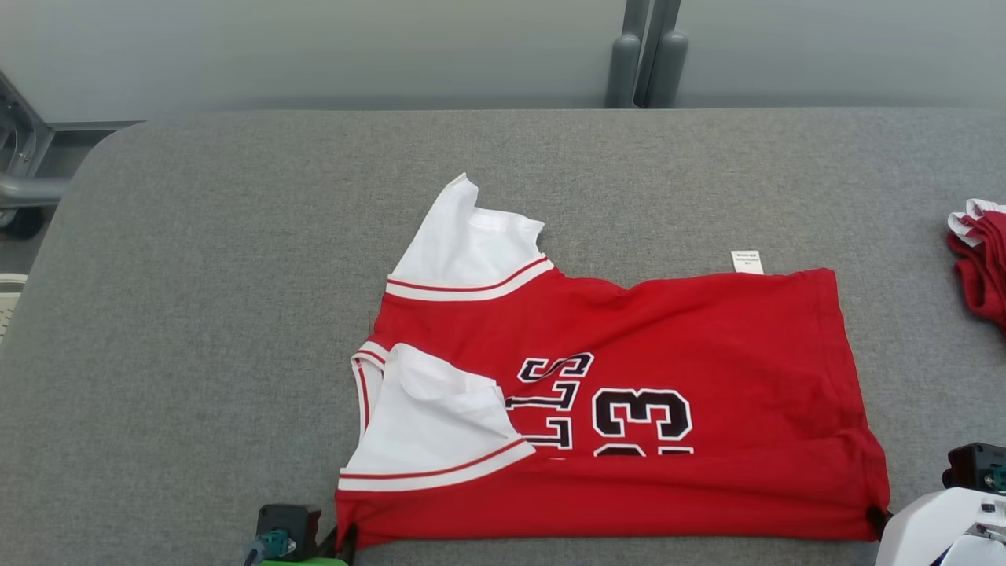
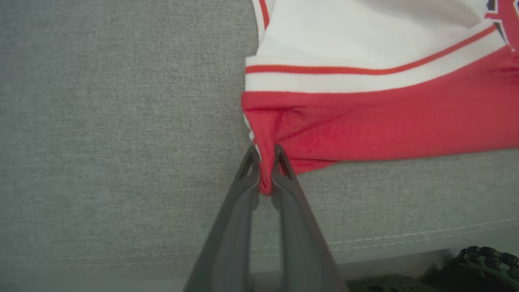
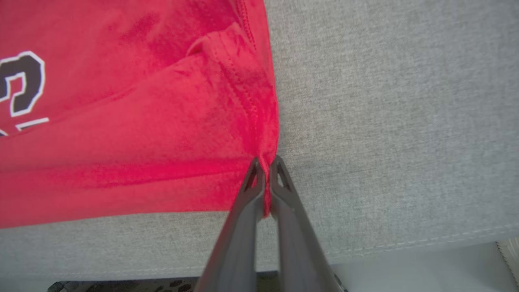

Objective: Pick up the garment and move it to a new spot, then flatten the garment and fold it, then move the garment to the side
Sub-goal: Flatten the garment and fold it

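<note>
1. While both hands pinch its near edge, the red garment [image 1: 629,377] lies spread on the grey surface [image 1: 196,314], slightly toward 4 o'clock from the centre of the head view.
2. Orientation: the sleeves point toward 9 o'clock and the hem toward 3 o'clock. The black numerals [image 1: 640,413] face up. Their lower parts are hidden under a fold of red fabric along the 6 o'clock edge.
3. The far sleeve [image 1: 471,244], white, extends toward 11 o'clock. The near sleeve [image 1: 432,424], also white, lies over the red body at the garment's 8 o'clock.
4. Left hand [image 1: 346,542] [image 2: 265,162]: located at 7 o'clock in the head view. Its two fingers [image 2: 243,194] are pressed together on a small tuck of red fabric at the garment's corner, just below the striped sleeve band.
5. Right hand [image 1: 875,519] [image 3: 265,170]: located at 5 o'clock in the head view. Its two fingers [image 3: 290,223] are pressed together on the hem corner.
6. A white label [image 1: 747,262] projects from the garment's far edge at 1 o'clock.
7. A red-and-white cloth pile [image 1: 982,259] sits at the 3 o'clock edge of the surface, apart from the garment.
</note>
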